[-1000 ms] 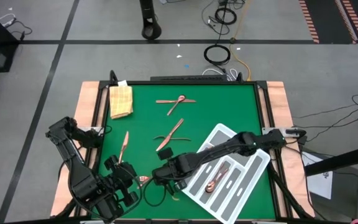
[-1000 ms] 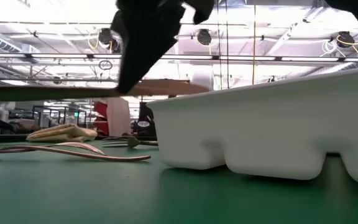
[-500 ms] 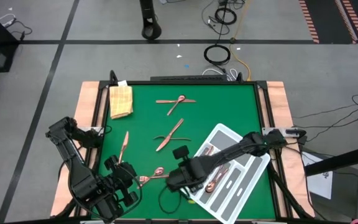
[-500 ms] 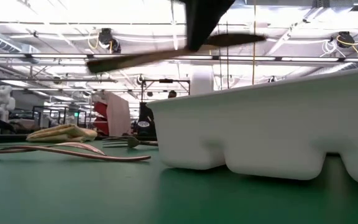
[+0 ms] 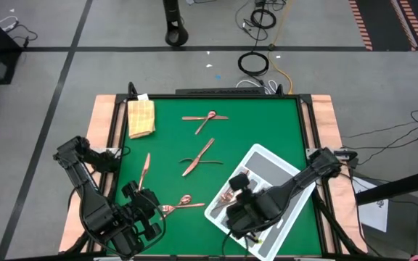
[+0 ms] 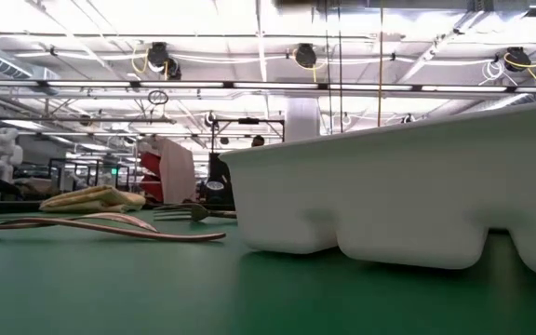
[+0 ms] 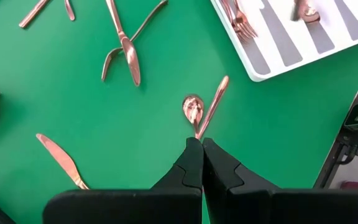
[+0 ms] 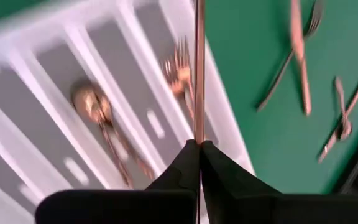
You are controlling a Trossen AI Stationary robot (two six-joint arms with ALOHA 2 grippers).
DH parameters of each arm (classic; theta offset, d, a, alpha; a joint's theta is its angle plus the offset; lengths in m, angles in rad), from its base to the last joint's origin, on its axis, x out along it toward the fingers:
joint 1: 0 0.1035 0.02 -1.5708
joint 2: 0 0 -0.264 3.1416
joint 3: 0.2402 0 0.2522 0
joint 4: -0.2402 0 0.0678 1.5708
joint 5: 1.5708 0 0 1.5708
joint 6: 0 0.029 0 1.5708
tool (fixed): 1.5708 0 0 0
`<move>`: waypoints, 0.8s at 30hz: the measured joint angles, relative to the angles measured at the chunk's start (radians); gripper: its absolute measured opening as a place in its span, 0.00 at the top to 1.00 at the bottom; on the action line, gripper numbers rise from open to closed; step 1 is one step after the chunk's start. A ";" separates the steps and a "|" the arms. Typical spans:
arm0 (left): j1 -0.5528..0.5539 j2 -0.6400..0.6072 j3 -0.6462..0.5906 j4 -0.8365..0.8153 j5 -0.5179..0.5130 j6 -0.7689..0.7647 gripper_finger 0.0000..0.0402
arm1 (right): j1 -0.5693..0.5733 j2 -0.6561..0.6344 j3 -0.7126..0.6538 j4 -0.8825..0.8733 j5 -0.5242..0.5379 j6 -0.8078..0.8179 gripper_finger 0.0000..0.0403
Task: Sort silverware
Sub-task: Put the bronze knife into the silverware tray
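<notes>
The silverware is thin copper pieces. My left gripper, near the table's front left, is shut on nothing, above a spoon and a second straight piece. My right gripper hovers over the white-and-grey tray, shut on one long thin piece seen edge-on. Forks and a spoon lie in the tray's slots. Also loose on the green mat lie a knife, a crossed pair and another pair. My left gripper hovers over the spoon and the straight piece, with nothing between its two fingertips. Both lie on the mat, well below the fingertips. My right gripper pinches one end of the long thin piece between its fingertips, coming steeply from above. The piece runs straight on beyond the fingers and is lifted clear above the tray's fork slot.
A folded yellow cloth lies at the far left corner. The tray's white wall fills the right of the low view. Bare green mat stretches between the loose pieces and the far right corner.
My right gripper has risen and gone from beside my left gripper toward the table's right edge, carrying the long piece over the tray and up out of the low view. The spoon and straight piece stay on the mat below my left gripper.
</notes>
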 joint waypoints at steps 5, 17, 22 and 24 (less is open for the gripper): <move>0.000 0.000 0.000 0.000 -0.005 0.000 1.00 | 0.002 -0.120 -0.291 0.172 -0.003 -0.015 1.00; 0.009 0.000 0.000 0.000 -0.006 -0.008 1.00 | 0.031 -0.253 -0.635 0.451 0.015 -0.208 1.00; 0.023 0.000 0.000 -0.001 -0.006 -0.010 1.00 | 0.046 -0.241 -0.638 0.545 0.020 -0.298 1.00; 0.031 0.000 0.000 0.000 -0.006 -0.010 1.00 | 0.047 -0.235 -0.640 0.568 0.017 -0.320 1.00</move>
